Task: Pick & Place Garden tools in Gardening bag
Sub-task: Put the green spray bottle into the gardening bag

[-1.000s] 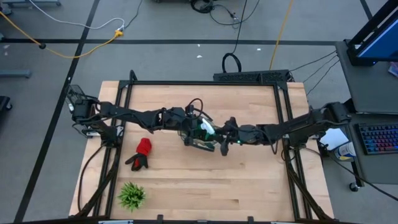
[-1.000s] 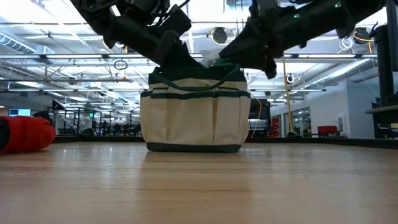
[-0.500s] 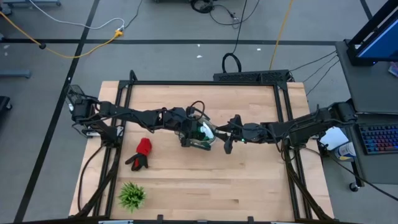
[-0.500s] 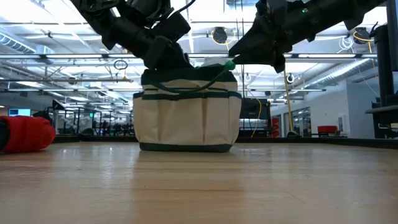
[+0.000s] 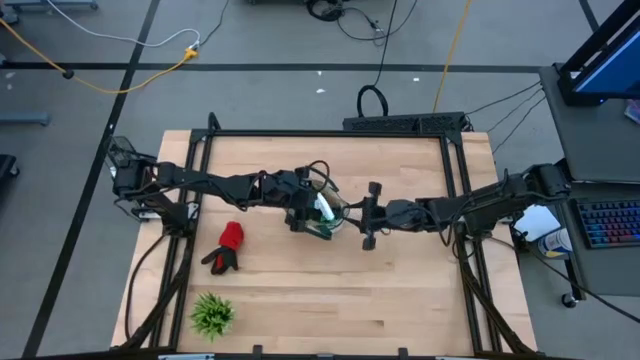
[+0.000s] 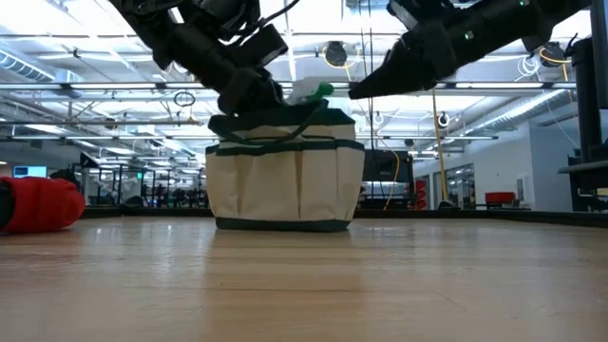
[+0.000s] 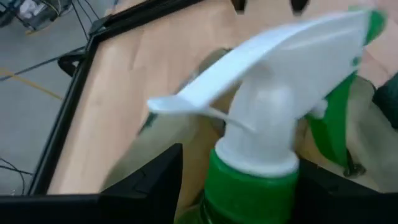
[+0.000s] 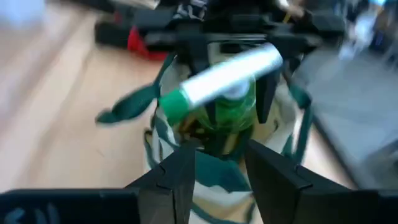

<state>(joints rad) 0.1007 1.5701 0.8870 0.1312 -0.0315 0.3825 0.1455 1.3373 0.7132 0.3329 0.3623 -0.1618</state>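
The cream gardening bag (image 6: pixel 285 180) with dark green trim stands on its base at the table's middle (image 5: pixel 326 226). My left gripper (image 5: pixel 310 212) is over its mouth, part open around a green spray bottle with a white trigger head (image 6: pixel 309 92). The bottle's lower part reaches into the bag's opening (image 8: pixel 231 115). My right gripper (image 5: pixel 364 215) is open and empty, just right of the bag, with its fingers (image 8: pixel 177 177) pointing at it. The red-and-black glove (image 5: pixel 228 246) lies on the table to the bag's left. My left gripper has the spray bottle's green body (image 7: pixel 245 190) just below the white head, loose between its two fingers (image 7: pixel 155 180). The fingers come from above, pointing down, one on each side. The bottle stands upright, its head above the bag's rim.
A spiky green tuft plant (image 5: pixel 211 313) stands near the table's front left corner. The bag's dark green handles (image 8: pixel 127 106) hang loose around its mouth. Bare wood lies in front of the bag (image 6: pixel 313 285).
My right gripper has stayed in about the same place and turned. The bag has slid a little toward the far left. My left gripper stays over the bag's mouth with the bottle.
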